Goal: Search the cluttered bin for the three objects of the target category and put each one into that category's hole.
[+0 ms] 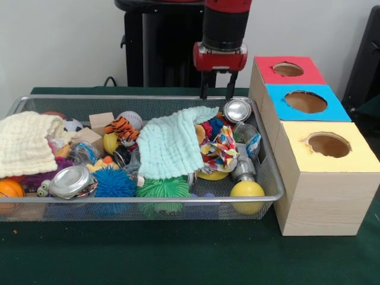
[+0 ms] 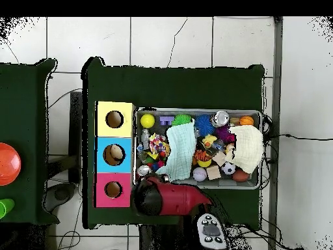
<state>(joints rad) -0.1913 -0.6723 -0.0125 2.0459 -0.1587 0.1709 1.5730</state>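
The silver wire mesh bin (image 1: 268,178) lies on the green table, full of clutter; it also shows in the overhead view (image 2: 261,150). One limp speckled red, yellow, blue and white piece (image 1: 223,146) lies near the bin's right end, beside the mint cloth (image 1: 172,145); it shows in the overhead view too (image 2: 156,147). The other such pieces are hidden. My gripper (image 1: 217,89) hangs open and empty above the bin's far rim, behind the speckled piece. The yellow-topped box's round hole (image 1: 328,144) is nearest the camera; it also shows in the overhead view (image 2: 114,119).
Blue-topped (image 1: 306,101) and red-topped (image 1: 288,69) boxes stand behind the yellow one. A cream cloth (image 1: 24,142) covers the bin's left end. A green spiky ball (image 1: 163,189), a blue spiky ball (image 1: 114,183), metal tins, a yellow ball (image 1: 247,190) and toys fill the bin.
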